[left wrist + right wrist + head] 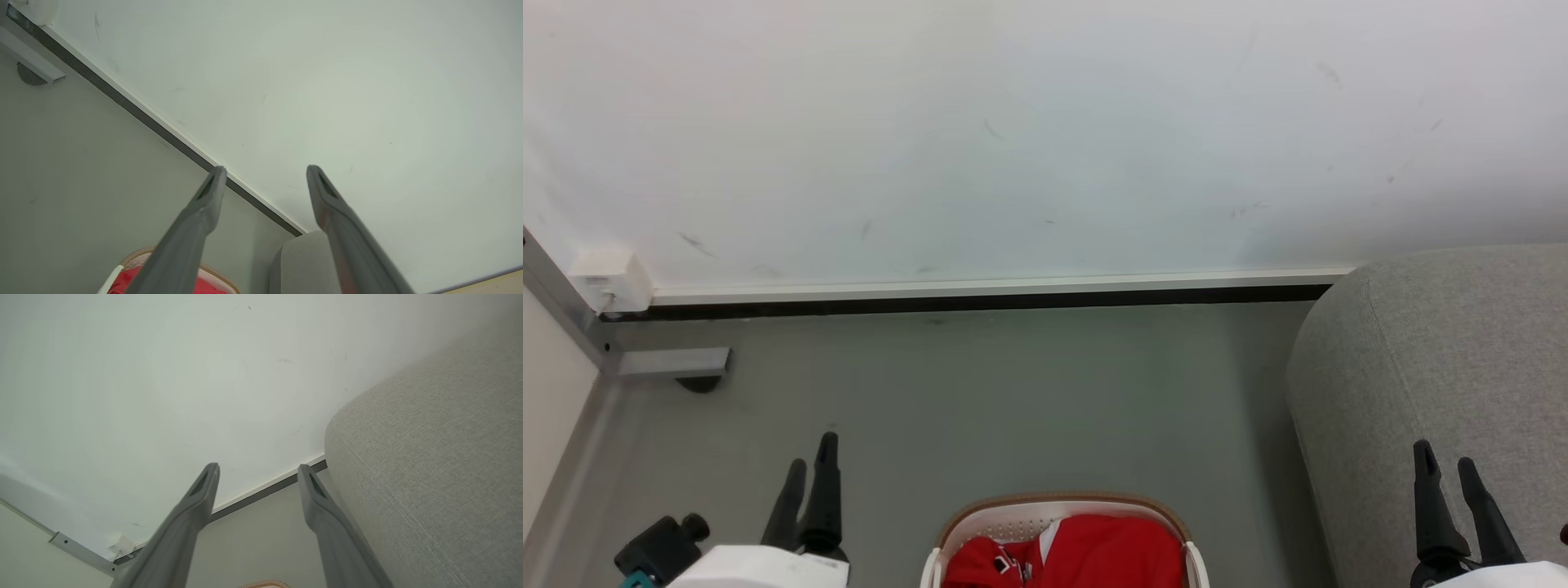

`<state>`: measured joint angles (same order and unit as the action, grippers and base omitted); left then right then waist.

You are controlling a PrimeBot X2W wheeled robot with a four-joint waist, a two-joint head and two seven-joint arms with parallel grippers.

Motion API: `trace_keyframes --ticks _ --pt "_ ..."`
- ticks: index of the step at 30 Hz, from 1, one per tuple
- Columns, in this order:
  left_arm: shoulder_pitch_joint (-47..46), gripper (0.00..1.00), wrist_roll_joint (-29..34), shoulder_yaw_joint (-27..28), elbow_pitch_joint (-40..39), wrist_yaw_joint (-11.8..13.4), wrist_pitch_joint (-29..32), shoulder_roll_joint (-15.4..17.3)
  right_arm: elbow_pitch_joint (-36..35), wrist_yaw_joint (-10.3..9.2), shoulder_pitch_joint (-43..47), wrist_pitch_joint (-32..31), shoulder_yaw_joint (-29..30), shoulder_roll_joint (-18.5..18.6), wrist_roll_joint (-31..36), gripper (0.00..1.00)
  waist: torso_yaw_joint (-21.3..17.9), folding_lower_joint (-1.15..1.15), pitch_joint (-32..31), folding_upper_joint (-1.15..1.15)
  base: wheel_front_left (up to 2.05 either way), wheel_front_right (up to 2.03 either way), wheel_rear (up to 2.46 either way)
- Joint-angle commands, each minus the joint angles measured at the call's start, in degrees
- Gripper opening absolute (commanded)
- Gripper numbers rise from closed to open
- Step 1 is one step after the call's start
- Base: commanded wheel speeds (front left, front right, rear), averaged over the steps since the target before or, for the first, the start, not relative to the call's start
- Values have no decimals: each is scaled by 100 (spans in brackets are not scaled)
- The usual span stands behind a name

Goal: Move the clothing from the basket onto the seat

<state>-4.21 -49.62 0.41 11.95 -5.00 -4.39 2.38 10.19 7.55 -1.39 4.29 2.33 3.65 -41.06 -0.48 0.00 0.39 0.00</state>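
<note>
The left gripper [813, 453], two long dark fingers on a pale forearm, sits at 7 o'clock in the head view. Its jaws are spread wide with nothing between them. In its own wrist view the fingers frame bare wall and skirting. The right gripper [1444, 456], of the same build, stands at 5 o'clock with its jaws likewise apart and empty, just beside the front of the seat [1445, 343], a large grey fabric-upholstered piece with rounded edges that fills 3 to 5 o'clock.

Between the two grippers, at 6 o'clock, is the oval white plastic basket [1062, 498] with its brown woven-look rim, cut off by the bottom edge. The bright red soft clothing [1103, 551], with a white strip and a small black-and-white emblem, lies inside it. A strip of bare floor separates the basket from the seat.

The smooth grey-green floor [1013, 392] runs back to a white skirting strip [996, 287] with a dark line beneath it, spanning 9 to 3 o'clock. Above it rises a white wall [1013, 122] marked by faint dark scuffs. At 9 o'clock a small white box [609, 278] sits in the corner, and just below it a short grey metal bar [674, 361] projects over the floor.
</note>
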Motion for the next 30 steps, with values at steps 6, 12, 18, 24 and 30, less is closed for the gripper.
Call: trace_keyframes --ticks 6,12,18,24,30 --pt "-19 100 762 -9 -75 -48 -149 51 -85 -5 1 157 -12 81 659 100 -3 0 3 0 0 0 0" --pt "21 100 1328 -15 -55 -52 -258 96 -91 -6 27 263 -17 99 1133 100 -8 0 2 0 0 0 0" --pt "35 100 1770 1 -98 -23 -346 145 -106 -7 50 359 -11 109 1572 100 -3 0 9 0 0 0 0" --pt "50 100 2185 -12 -124 -8 -444 171 -129 -7 78 451 32 95 1920 100 8 0 5 0 0 0 0" --pt "90 100 2569 -43 -148 -6 -529 199 -149 -7 110 539 78 76 2240 100 11 0 -3 0 0 0 0"
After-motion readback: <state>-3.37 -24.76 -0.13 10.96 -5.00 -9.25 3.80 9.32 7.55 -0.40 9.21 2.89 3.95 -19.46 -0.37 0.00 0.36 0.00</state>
